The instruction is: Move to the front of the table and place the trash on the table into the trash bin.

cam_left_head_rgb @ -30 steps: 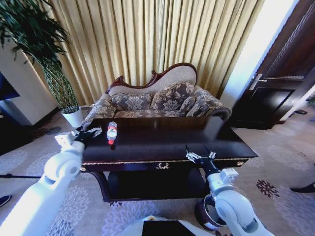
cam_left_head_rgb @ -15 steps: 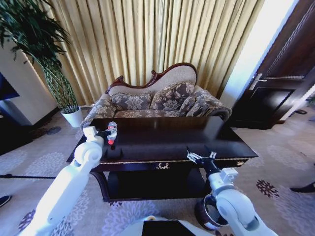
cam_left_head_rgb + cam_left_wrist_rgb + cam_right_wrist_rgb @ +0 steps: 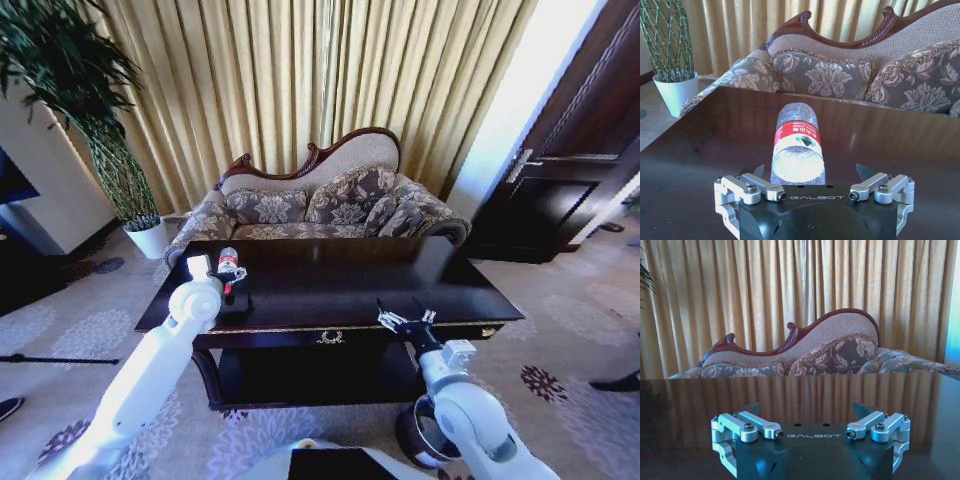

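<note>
A clear plastic bottle [image 3: 797, 145] with a red label lies on its side on the dark glossy table [image 3: 690, 150], one end toward my left gripper [image 3: 809, 172]. That gripper is open, with a finger on each side of the bottle's near end. In the head view the left gripper [image 3: 235, 276] is at the bottle [image 3: 228, 257] on the left part of the table [image 3: 400, 275]. My right gripper [image 3: 405, 318] hangs open and holds nothing at the table's front edge; the right wrist view shows it [image 3: 807, 410] low over the tabletop [image 3: 690, 400]. The trash bin [image 3: 408, 432] stands on the floor, partly behind my right arm.
A patterned sofa [image 3: 320, 200] stands behind the table before gold curtains. A white plant pot [image 3: 150, 238] sits on the floor to the left, and a dark door [image 3: 570, 180] is to the right. Patterned carpet surrounds the table.
My left arm has swung to the right over the table, bringing its gripper from the table's left corner up to the bottle. The right arm has stayed put.
</note>
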